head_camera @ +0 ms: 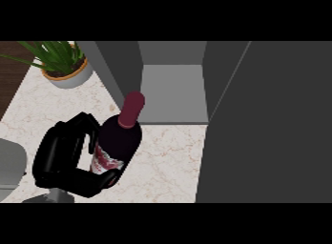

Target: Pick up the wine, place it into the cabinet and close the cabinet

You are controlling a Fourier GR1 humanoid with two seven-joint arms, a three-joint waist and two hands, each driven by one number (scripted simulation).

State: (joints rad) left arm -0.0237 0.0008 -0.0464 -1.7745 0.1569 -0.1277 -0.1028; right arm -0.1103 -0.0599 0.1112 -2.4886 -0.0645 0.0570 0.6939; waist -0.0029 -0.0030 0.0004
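We see the dark wine bottle (119,143) with its maroon capped neck tilted toward the open grey cabinet (170,93), red-and-white label low on its body, held above the marble worktop (169,152).

I am holding the wine bottle (119,138) in my left hand (65,155), fingers curled round its body, neck pointing toward the open grey cabinet (172,93). A potted plant (63,64) is standing on the marble counter (165,162).
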